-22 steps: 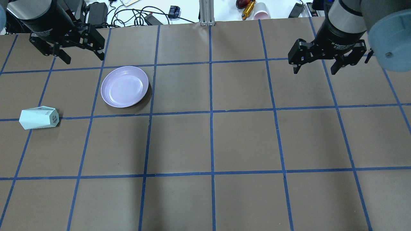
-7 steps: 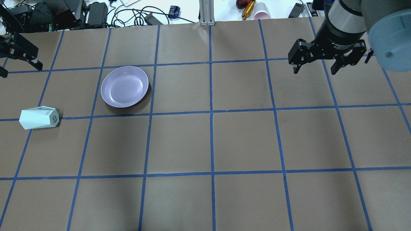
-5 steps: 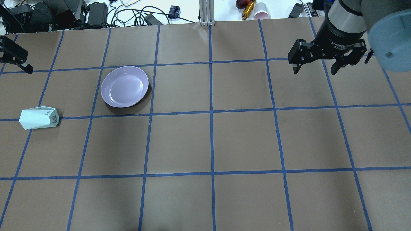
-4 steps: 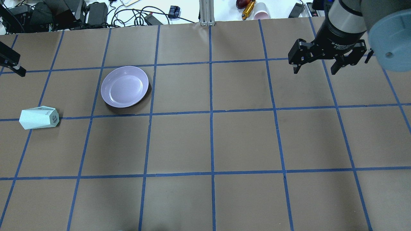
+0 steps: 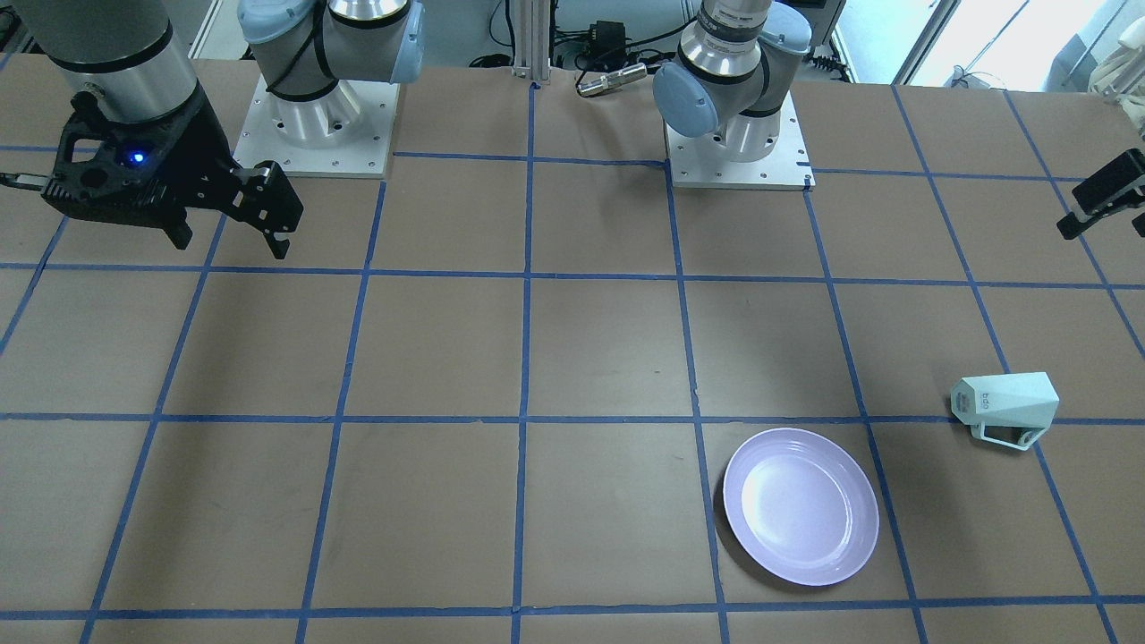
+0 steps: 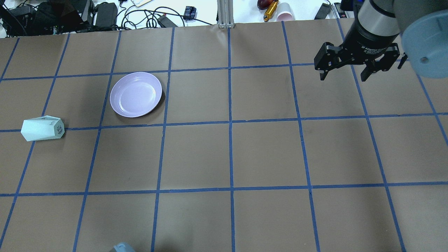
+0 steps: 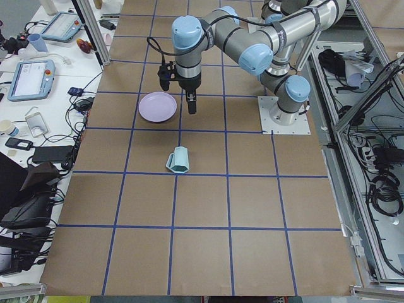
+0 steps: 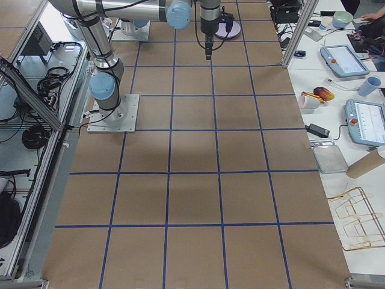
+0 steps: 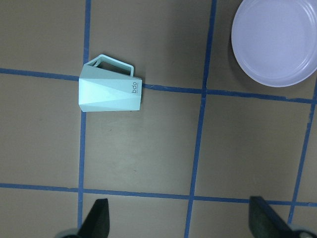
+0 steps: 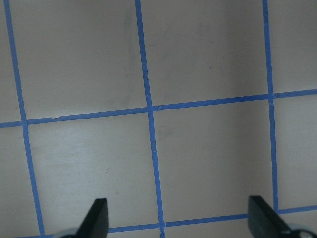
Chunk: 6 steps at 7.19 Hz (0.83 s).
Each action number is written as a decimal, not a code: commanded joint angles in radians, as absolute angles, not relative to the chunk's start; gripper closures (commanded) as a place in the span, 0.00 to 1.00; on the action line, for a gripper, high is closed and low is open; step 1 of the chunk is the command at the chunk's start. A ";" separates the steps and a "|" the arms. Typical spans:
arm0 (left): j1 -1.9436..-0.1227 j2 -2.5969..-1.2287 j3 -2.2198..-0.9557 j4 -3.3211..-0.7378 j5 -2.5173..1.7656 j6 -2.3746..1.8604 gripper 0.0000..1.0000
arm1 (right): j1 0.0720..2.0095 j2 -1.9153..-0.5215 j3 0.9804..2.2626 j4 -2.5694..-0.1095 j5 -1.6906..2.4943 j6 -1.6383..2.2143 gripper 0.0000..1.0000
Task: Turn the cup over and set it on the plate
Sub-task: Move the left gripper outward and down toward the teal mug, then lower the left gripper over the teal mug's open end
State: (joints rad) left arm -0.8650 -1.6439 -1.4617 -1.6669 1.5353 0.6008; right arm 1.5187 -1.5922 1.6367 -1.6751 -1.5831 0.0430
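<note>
Fingers of the left gripper stand wide apart above the tabletop, and the right gripper is spread wide too, over the right side. Farther out on the left, the mint-green cup lies on its side, base pointing right. The lavender plate sits farther and to the right, apart from it.

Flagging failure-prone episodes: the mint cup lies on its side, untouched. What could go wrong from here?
The pale mint faceted cup tapers, so the open left jaws may slip along its faces.
Its loop handle sticks out sideways; a closing jaw could catch it and spin the cup.
The glossy lavender plate has a raised rim; an off-centre placement might tip.
</note>
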 commanded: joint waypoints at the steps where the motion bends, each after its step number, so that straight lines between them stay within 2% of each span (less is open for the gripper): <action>1: -0.813 -1.673 -1.460 -1.660 1.539 0.704 0.00 | 1.519 -1.592 1.637 -1.675 -1.583 0.043 0.00; 6: -0.758 -1.776 -1.434 -1.634 1.523 0.825 0.00 | 1.519 -1.592 1.637 -1.675 -1.583 0.043 0.00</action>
State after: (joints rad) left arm -0.7641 -1.7491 -1.4498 -1.6401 1.5251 0.8063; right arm 1.5187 -1.5917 1.6367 -1.6751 -1.5831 0.0430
